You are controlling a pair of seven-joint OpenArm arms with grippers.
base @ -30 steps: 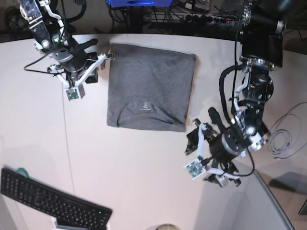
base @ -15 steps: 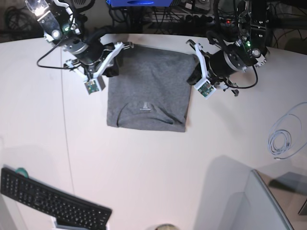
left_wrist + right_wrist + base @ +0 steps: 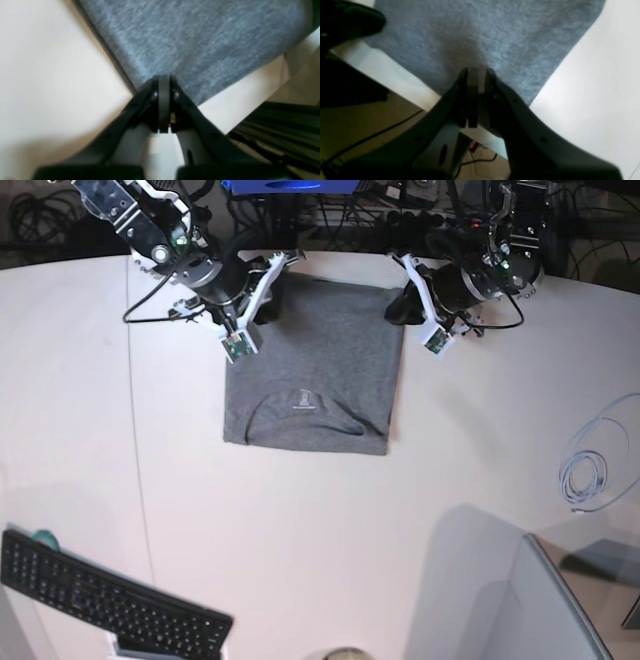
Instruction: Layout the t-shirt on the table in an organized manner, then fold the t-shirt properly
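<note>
Both arms have moved since the earlier frames: the left gripper [image 3: 408,307], which hung high beside the near corner of the shirt one second ago, now sits at the far corner of the t-shirt [image 3: 310,360] on the right side of the base view. The right gripper [image 3: 262,298] has also come inward, from outside the shirt's edge to the far corner on the left side of that view.

In the left wrist view the left gripper [image 3: 163,82] has its jaws pressed together, and their tips sit right at the corner of the grey cloth [image 3: 195,40]. It appears to pinch this corner. In the right wrist view the right gripper [image 3: 477,72] is almost closed, with only a thin gap between the jaws, and its tips hover above the grey cloth [image 3: 480,30] close to the edge. The cloth lies flat just ahead of the tips, so it does not seem to hold the fabric.

The t-shirt lies flat on the white table [image 3: 300,550] as a folded rectangle, near the far edge of the table. Its collar and small label face the near side. A black keyboard [image 3: 105,595] lies at the near left corner, well apart from the shirt, and a coiled cable [image 3: 585,475] lies at the right side.
</note>
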